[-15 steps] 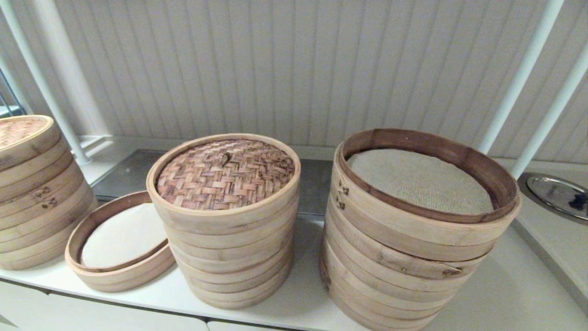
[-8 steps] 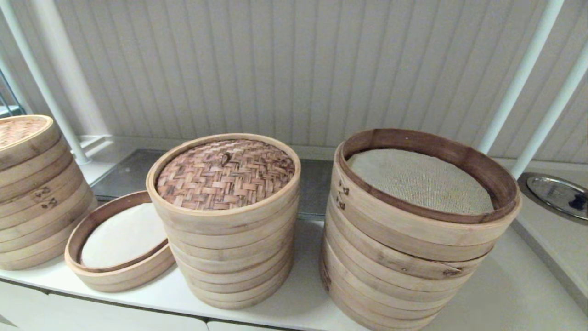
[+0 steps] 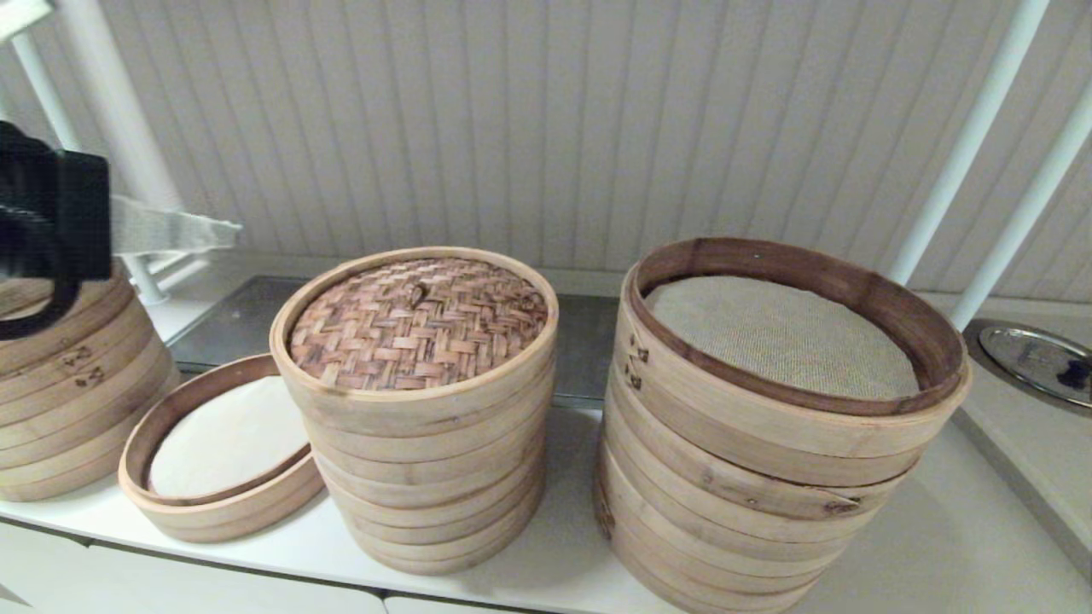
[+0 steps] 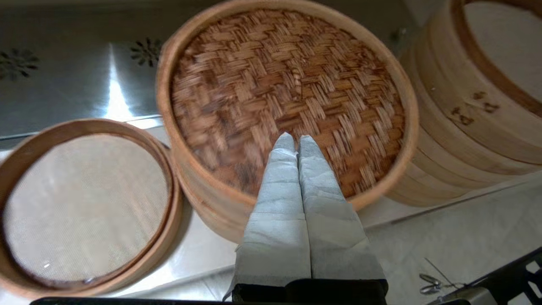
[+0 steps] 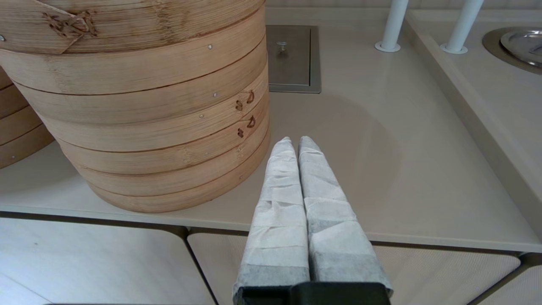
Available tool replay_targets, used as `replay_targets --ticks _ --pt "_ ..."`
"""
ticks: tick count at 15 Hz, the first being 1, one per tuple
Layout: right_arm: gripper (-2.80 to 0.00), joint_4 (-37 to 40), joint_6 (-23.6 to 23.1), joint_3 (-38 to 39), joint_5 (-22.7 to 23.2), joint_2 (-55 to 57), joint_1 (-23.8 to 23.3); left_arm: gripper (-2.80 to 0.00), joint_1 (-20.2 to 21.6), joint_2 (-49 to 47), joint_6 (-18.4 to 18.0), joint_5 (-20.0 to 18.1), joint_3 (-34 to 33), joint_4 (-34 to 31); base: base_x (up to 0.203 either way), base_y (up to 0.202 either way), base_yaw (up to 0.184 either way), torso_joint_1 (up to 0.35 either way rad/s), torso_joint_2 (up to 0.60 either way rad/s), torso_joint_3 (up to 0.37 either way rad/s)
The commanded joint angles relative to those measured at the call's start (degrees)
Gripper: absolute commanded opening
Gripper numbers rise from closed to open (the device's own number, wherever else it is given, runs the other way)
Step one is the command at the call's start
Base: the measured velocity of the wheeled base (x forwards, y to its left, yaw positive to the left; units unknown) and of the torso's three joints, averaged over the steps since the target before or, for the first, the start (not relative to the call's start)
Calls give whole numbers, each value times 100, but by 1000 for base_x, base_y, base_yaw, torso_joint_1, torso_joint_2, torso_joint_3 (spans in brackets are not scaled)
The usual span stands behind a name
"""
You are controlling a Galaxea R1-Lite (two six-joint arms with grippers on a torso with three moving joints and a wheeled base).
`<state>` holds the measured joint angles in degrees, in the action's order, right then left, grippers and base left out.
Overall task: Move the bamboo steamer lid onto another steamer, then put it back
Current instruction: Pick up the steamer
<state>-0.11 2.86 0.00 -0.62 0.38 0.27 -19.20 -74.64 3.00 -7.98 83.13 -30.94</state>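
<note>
The bamboo steamer lid [image 3: 418, 322], brown basket-weave with a small loop knob, rests on the middle tall stack [image 3: 426, 477]. It fills much of the left wrist view [image 4: 288, 84]. The single shallow steamer ring [image 3: 223, 448] with its white liner sits on the counter left of that stack, also visible as the shallow ring [image 4: 80, 203]. My left gripper [image 3: 229, 228] has come in high at the far left, shut and empty, hovering above and to the left of the lid [image 4: 295, 142]. My right gripper [image 5: 296, 143] is shut, low beside the wide stack, outside the head view.
A tall stack with a paler lid [image 3: 60, 375] stands at the far left. The widest steamer stack with a grey mesh liner [image 3: 781, 426] is on the right. White posts [image 3: 972, 136] rise behind, and a metal dish [image 3: 1036, 362] sits far right. The counter's front edge [image 3: 213, 563] is close.
The left arm has risen into the head view at the far left; it was out of sight before. The steamers and lid have not moved.
</note>
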Motion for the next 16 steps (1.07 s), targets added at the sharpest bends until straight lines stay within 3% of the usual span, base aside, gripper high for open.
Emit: replay_targets --ticks 1,5,6,12,16 --pt "-280 -6 4 18 1 -3 0 -280 -61 -735 4 -3 225 -44 0 0 0 0 0 0" --pt "-280 -6 4 18 1 -3 0 -280 -236 -1350 -54 64 573 -15 0 0 0 0 0 0" --pt "-280 -7 4 18 1 -3 0 0 -252 -1465 -70 164 721 -50 0 0 0 0 0 0" --pt "-280 -6 4 18 1 -3 0 0 -333 -2194 -132 265 902 113 0 0 0 0 0 0" --pt "-280 -7 4 18 4 -3 0 0 -608 -2658 -110 412 1011 350 0 0 0 0 0 0"
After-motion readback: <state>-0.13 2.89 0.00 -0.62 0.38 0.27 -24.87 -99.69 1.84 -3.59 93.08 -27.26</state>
